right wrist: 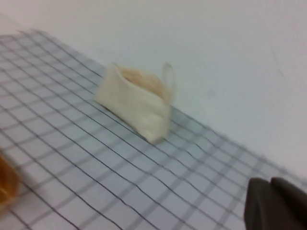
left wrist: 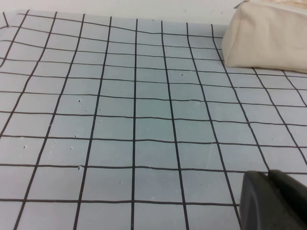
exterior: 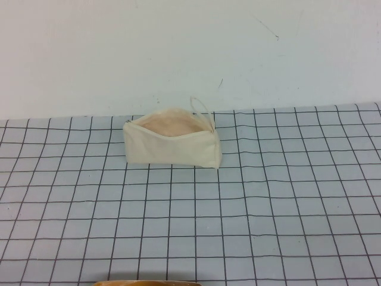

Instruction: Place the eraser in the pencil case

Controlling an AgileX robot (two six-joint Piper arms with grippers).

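One pencil case (exterior: 172, 146) on gridded mat (exterior: 268, 196) | white wall (exterior: 190, 53) behind | both tools' state unclear

Cream pencil case (exterior: 172, 146) upright, zipper open

Open pencil case (right wrist: 136, 103) upright on grid mat (right wrist: 86, 158), right gripper (right wrist: 276, 206) well away.

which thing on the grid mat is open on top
The pencil case, unzipped, lining showing; the orange thing shows no opening. Left pincer and right pincer both clear of it.
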